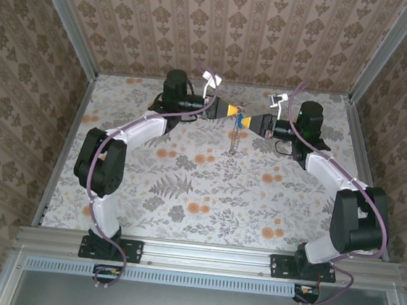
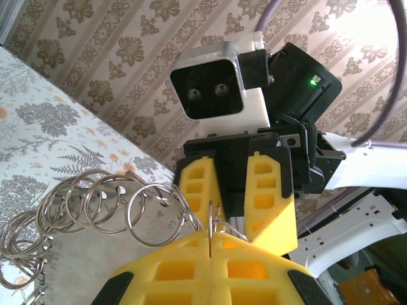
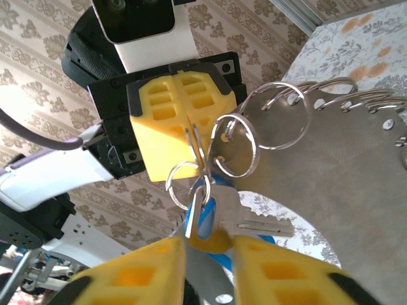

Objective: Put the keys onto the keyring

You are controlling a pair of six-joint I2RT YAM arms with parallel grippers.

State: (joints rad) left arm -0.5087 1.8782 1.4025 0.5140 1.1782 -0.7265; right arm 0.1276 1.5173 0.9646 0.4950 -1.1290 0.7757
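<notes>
Left pincer [image 3: 187,149] clamped on keyring [image 3: 255,149]; right pincer [image 3: 206,244] slightly parted, closing around blue key [image 3: 205,219].

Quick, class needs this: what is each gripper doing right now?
Left gripper: closed, pinching the keyring.
Right gripper: partly open, closing on the blue key, it seems.

The table [image 1: 256,209] has a surface printed with grey ferns and orange blossoms. The arm bases [image 1: 106,244] sit on its near aluminium rail [image 1: 207,253]. The strap of the keyring [image 1: 235,143] dangles toward it, contact unclear.
</notes>
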